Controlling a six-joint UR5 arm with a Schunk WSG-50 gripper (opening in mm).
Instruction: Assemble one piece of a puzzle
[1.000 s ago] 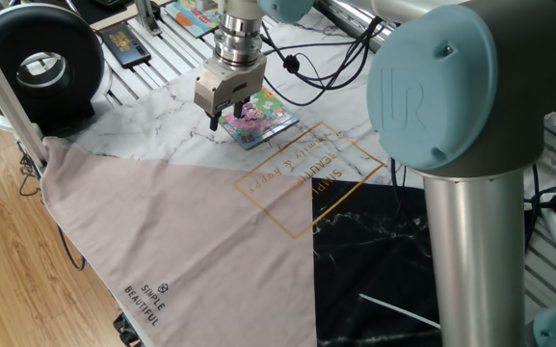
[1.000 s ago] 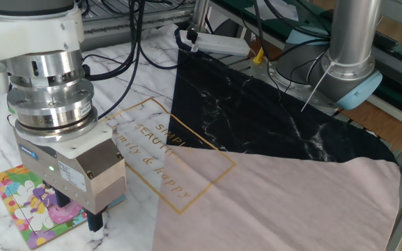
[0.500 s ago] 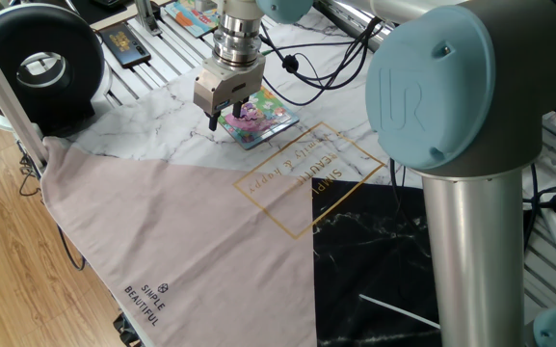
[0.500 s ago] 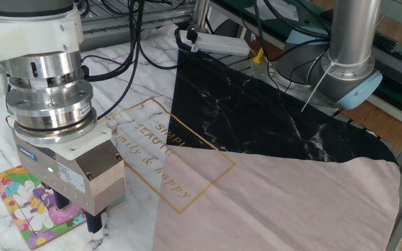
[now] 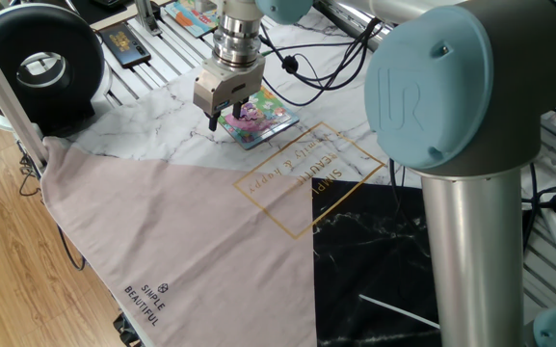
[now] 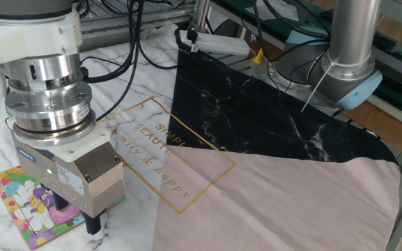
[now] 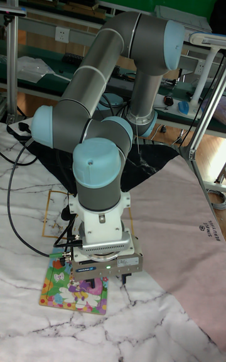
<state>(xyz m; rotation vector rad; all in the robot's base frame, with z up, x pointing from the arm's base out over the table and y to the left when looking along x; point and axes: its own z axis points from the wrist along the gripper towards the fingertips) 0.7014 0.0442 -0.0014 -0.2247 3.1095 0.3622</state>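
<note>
hovering low over the puzzle [image 6: 21, 202]: gripper [image 6: 75, 213], fingers [image 6: 93, 223] pointing down, one fingertip just off the board's near edge. fingers apart, nothing held between them. the piece [image 7: 90, 284]: small purple shape under the fingers, on the board's picture. board lies flat on marble cloth [image 5: 162, 120].

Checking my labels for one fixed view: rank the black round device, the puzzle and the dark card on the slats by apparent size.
1. Black round device, nearer the camera, so partly unsure.
2. Puzzle, partly hidden by the gripper.
3. Dark card.
</note>
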